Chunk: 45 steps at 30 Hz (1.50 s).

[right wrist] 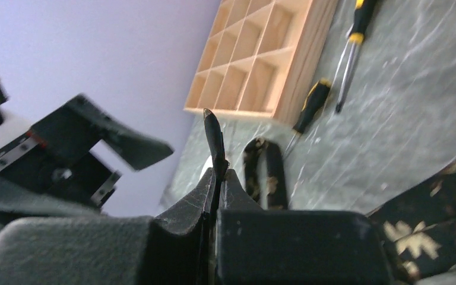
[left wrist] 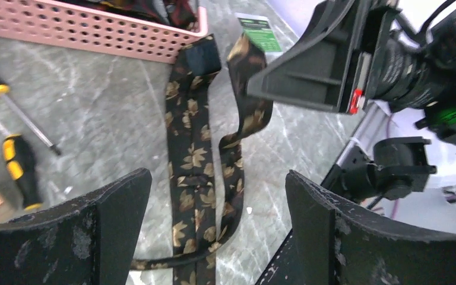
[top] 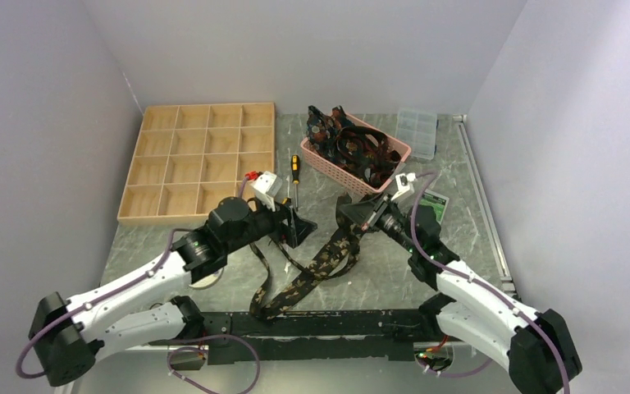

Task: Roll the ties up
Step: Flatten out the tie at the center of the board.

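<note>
**Top view:** We see the left gripper and the right gripper facing each other near the middle of a grey table. A black tie with a tan leaf pattern runs from the right gripper toward 7 o'clock across the table, where it folds back on itself. From the grippers, a pink basket heaped with more ties stands at 1 o'clock and a wooden tray of compartments at 10 o'clock. A screwdriver lies between the two.

**Left wrist view:** The left gripper has its fingers spread wide and holds nothing. The tie lies flat on the table below the gap and runs toward 12 o'clock to the basket. A second strand of it curls up to the right gripper at 1 o'clock. Two screwdrivers lie at 9 o'clock.

**Right wrist view:** The right gripper is clamped on a thin black edge of the tie, which sticks up toward 12 o'clock. More of the patterned cloth shows at 4 o'clock. The left gripper sits at 9 o'clock and the tray at 1 o'clock.
</note>
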Each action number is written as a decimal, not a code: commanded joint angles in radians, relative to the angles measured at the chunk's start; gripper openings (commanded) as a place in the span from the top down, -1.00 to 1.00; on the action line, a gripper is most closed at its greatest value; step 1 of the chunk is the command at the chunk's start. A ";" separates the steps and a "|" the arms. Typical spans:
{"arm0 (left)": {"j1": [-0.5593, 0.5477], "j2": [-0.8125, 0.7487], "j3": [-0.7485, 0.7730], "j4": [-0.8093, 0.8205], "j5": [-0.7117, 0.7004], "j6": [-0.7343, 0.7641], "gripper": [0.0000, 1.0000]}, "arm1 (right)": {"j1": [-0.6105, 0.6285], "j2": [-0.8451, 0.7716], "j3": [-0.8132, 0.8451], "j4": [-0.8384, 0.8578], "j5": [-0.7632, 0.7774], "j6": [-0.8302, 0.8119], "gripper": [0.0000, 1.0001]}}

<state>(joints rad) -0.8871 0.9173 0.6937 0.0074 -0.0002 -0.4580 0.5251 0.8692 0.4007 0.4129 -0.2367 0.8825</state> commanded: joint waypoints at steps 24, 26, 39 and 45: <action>0.124 0.382 -0.067 0.826 0.574 -0.201 -0.32 | 0.011 0.080 -0.223 0.738 -0.035 0.567 1.00; 0.120 0.386 -0.071 0.826 0.571 -0.203 -0.29 | 0.020 0.081 -0.220 0.728 -0.026 0.559 1.00; 0.098 0.333 -0.092 0.699 0.545 -0.165 0.94 | 0.087 0.085 -0.207 0.625 0.009 0.451 0.98; 0.100 0.163 -0.045 0.118 0.405 -0.055 0.94 | 0.078 -0.125 -0.106 0.029 0.108 0.189 -0.67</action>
<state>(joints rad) -0.7856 1.1828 0.6071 0.5098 0.5022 -0.5980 0.6109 0.8597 0.2035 0.8005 -0.2169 1.2694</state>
